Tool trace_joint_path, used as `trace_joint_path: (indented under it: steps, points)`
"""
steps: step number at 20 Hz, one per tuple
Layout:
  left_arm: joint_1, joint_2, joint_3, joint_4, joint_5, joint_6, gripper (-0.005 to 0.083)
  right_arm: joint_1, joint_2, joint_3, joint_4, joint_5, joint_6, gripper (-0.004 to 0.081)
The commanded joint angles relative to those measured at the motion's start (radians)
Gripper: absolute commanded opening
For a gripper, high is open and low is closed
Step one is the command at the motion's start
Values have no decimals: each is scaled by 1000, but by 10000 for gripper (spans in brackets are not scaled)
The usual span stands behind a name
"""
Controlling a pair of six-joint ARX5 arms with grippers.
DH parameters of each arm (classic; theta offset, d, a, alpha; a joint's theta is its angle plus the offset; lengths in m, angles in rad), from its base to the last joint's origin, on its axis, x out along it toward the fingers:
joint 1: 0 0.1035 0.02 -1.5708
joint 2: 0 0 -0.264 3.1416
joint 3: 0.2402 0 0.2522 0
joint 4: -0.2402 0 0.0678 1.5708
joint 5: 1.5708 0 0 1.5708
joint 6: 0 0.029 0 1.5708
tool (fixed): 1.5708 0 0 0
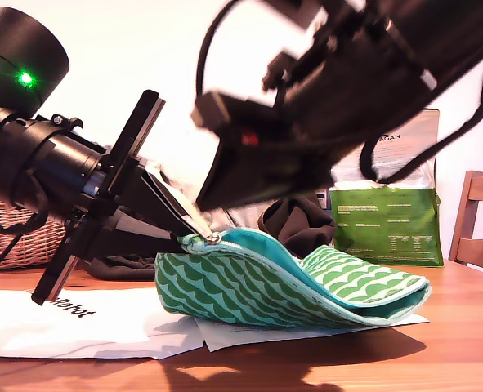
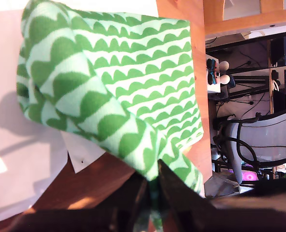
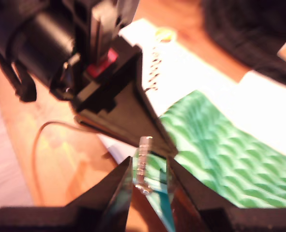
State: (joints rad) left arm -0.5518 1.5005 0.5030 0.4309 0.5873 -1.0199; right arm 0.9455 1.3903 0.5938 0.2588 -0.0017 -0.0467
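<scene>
Green scallops on pale mint cover the single pouch. It lies on the wooden desk with its long axis running across the exterior view. Its zip-pull end points to the exterior view's left and is lifted off the desk. The other end points to the exterior view's right and rests low on white paper. The zip gapes along the upper edge and shows teal lining.

By count I see one pouch, one metal zip pull and two grippers. Beyond them are at least two overlapping white sheets, one wicker basket, one dark cloth heap, one green bag and one wooden chair.

Both grippers meet at the raised end. My second gripper comes down from the exterior view's upper right, above the pouch. Its fingers are part open around the zip pull, which stands upright between them against the teal lining. My first gripper reaches in low from the exterior view's left. It pinches the patterned fabric at that same end, just beside the pull. From both sets of jaws the body of the pouch stretches away towards the exterior view's right, sagging down to the paper.
</scene>
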Motion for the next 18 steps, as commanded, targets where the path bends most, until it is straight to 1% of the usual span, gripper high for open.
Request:
trace_joint_path:
  steps: [1, 3, 6, 7, 10, 12, 15, 18]
  points:
    - [0, 5, 6, 14, 6, 7, -19, 2, 26, 43, 3, -16, 1, 195]
    - [0, 5, 6, 15, 7, 8, -19, 1, 37, 59, 0, -16, 1, 194]
    - [0, 5, 6, 17, 7, 7, -19, 0, 52, 61, -38, -18, 3, 192]
    - [0, 5, 6, 20, 7, 7, -19, 0, 60, 61, -45, -27, 19, 192]
    - [0, 5, 6, 23, 11, 7, -19, 0, 72, 61, -33, -40, 24, 187]
    - [0, 5, 6, 23, 16, 7, -19, 0, 72, 62, -33, -40, 24, 136]
    - [0, 5, 6, 23, 26, 8, -19, 0, 72, 63, -28, -40, 24, 98]
    - [0, 5, 6, 21, 26, 27, -19, 0, 72, 63, -5, -40, 24, 14]
